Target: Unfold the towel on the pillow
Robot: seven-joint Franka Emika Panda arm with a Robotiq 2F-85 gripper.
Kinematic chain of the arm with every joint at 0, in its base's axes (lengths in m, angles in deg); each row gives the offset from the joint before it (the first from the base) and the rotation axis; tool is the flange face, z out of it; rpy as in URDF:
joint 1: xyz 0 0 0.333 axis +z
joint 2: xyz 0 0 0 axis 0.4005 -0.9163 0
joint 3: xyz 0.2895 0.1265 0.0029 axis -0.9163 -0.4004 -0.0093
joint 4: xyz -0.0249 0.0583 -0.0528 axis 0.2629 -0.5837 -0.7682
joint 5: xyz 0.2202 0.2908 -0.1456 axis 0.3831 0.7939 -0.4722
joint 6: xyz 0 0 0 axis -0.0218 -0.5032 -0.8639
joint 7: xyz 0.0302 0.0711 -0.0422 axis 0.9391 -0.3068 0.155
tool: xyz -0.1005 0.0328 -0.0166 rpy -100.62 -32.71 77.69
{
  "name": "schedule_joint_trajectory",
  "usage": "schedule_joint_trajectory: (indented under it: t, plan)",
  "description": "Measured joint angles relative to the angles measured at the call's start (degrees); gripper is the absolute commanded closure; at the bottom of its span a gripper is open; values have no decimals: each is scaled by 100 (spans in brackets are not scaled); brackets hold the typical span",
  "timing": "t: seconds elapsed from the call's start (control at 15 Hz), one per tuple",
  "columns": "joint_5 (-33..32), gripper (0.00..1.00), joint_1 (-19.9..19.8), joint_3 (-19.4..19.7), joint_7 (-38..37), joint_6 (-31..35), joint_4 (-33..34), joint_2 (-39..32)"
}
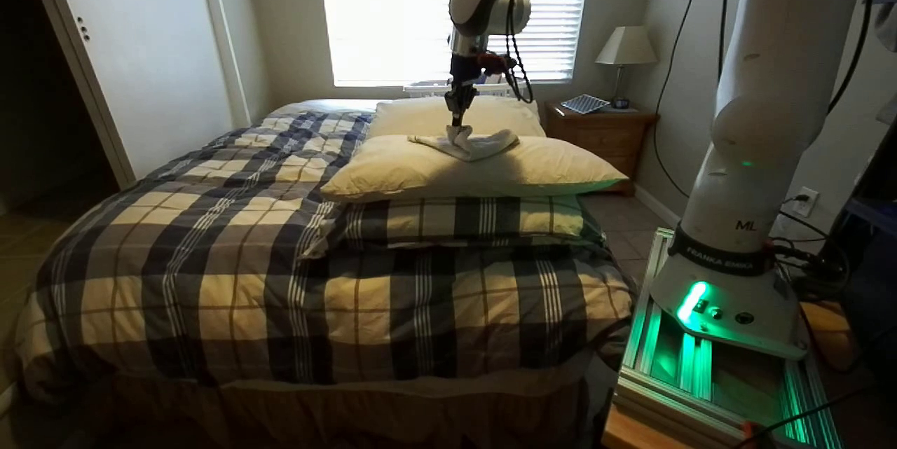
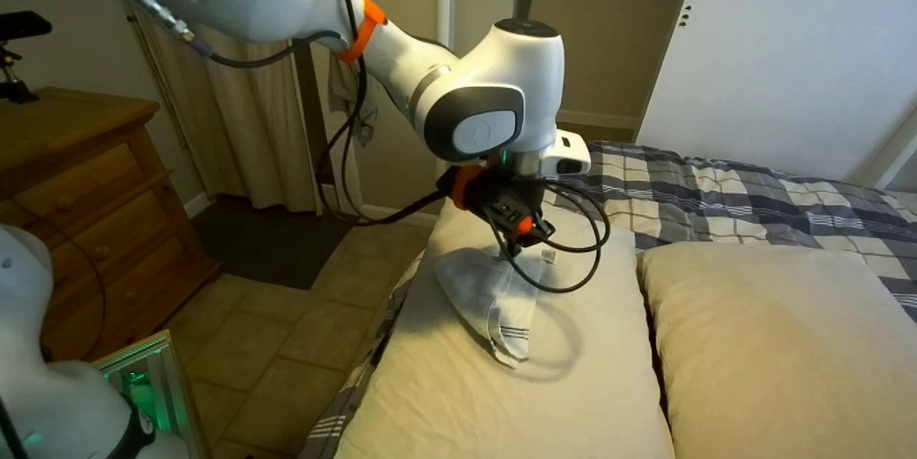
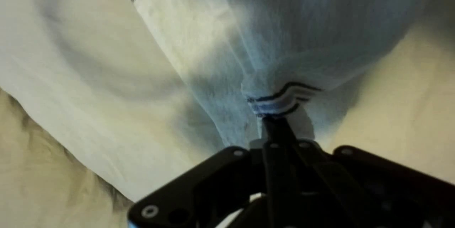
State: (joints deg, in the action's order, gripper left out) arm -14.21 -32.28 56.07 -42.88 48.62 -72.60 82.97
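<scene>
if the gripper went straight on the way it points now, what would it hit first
Most likely the towel: the gripper points down, pinching a raised bit of it, and more of it lies below on the pillow. How much gap there is between is hard to tell.

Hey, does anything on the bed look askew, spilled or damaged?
Only the towel looks askew: it lies crooked and partly folded on the pillow, one striped end bunched up in the gripper. I see no spill or damage.
</scene>
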Motion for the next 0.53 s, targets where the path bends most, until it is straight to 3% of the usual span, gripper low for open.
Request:
schedule_joint_trajectory:
  t: [0.53]
  plan:
    - [301,100,-30,252,544,-1626,-967,1332]
